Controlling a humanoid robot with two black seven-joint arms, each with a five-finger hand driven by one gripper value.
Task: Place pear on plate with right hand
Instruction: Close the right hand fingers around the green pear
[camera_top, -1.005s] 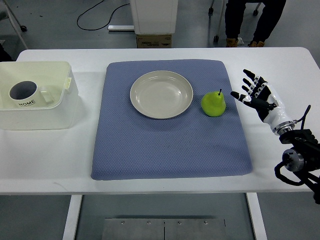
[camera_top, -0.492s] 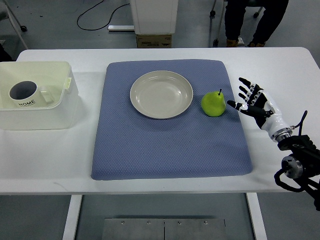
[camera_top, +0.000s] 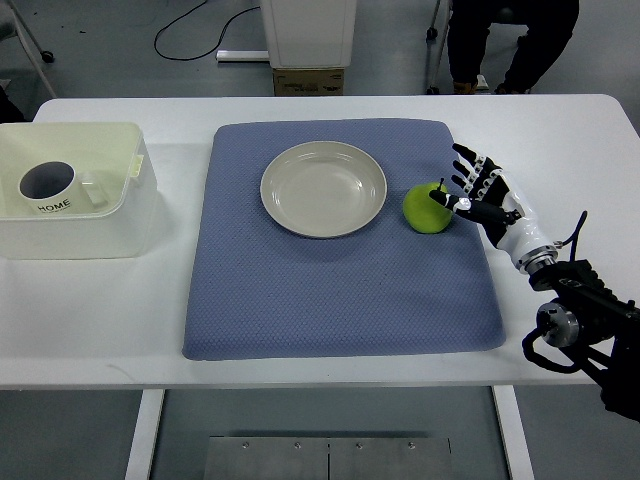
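Note:
A green pear (camera_top: 424, 208) with a dark stem stands on the blue mat (camera_top: 340, 290), just right of the beige plate (camera_top: 323, 188), which holds nothing. My right hand (camera_top: 470, 188) comes in from the lower right, fingers spread open, its thumb tip over the top of the pear. The other fingers fan out above and to the right of the pear, not closed around it. The left arm does not show.
A white plastic bin (camera_top: 80, 190) at the left holds a white mug (camera_top: 48, 187). The mat lies on a white table (camera_top: 560, 130). A person's legs (camera_top: 510, 40) stand beyond the far edge, near a white cabinet (camera_top: 307, 30).
My right hand has moved left across the table, from well right of the pear to reaching over its top. The pear and plate have stayed put.

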